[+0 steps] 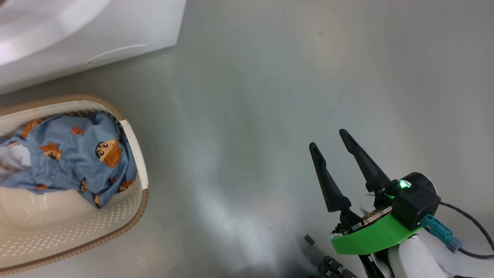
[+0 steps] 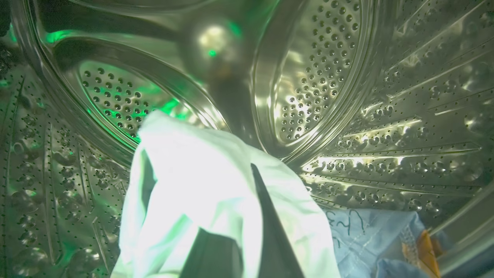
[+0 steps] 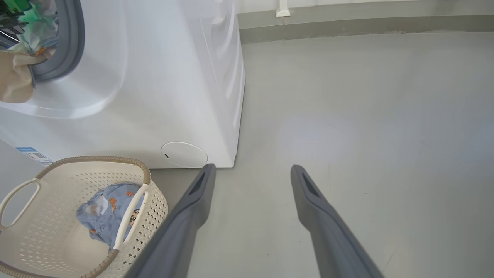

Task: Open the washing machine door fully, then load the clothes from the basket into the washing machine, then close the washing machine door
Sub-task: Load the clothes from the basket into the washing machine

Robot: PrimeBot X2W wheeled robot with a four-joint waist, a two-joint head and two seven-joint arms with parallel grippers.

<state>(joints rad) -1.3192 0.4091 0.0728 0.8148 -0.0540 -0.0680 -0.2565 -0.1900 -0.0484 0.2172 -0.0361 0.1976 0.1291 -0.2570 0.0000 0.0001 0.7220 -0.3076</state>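
In the left wrist view my left gripper (image 2: 241,185) is deep inside the steel drum (image 2: 320,77) of the washing machine, shut on a white fabric piece (image 2: 193,173) that drapes over its fingers. A light-blue garment (image 2: 366,235) lies on the drum floor beside it. The basket (image 1: 127,216) stands at the left with a blue cartoon-print garment (image 1: 77,154) in it. My right gripper (image 1: 327,139) hangs open and empty over the bare floor, right of the basket. The washing machine (image 3: 173,77) has a cream cloth (image 3: 13,81) hanging over its grey seal (image 3: 73,42). The door is out of view.
Grey floor (image 3: 366,135) stretches right of the machine to a wall skirting (image 3: 347,25). The basket (image 3: 150,216) sits close to the machine's front lower corner, by a round filter cover (image 3: 184,154) and a blue label sticker (image 3: 31,153).
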